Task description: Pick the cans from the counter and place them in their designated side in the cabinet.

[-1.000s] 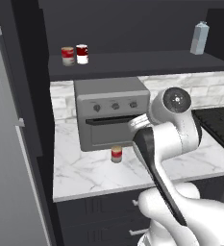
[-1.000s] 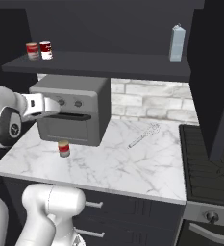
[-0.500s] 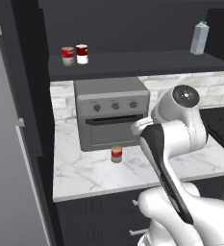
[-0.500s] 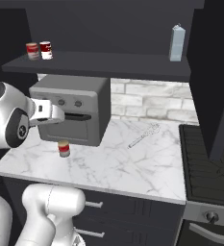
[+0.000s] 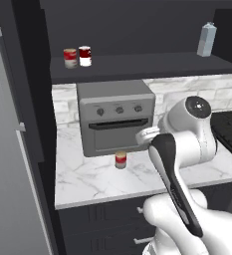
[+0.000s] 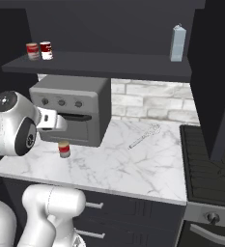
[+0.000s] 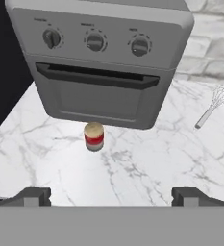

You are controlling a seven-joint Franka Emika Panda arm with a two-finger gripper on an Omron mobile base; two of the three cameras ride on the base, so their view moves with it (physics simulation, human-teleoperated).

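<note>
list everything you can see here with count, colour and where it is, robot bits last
cans on shelf: two, red and white, side by side at the left end of the cabinet shelf
can on counter: one, red with a tan band, upright just in front of the toaster oven door
carton: one, pale blue-white, right end of the shelf
cabinet: one, dark charcoal, on the wall above the counter
toaster oven: one, grey, three knobs, at the back left of the counter
whisk: one, metal, lying on the counter to the right of the oven
counter: one, white marble with grey veins
stove: one, dark, right of the counter
fridge: one, grey, left of the counter
gripper: one, fingers dark, open, above the counter near the can
</note>
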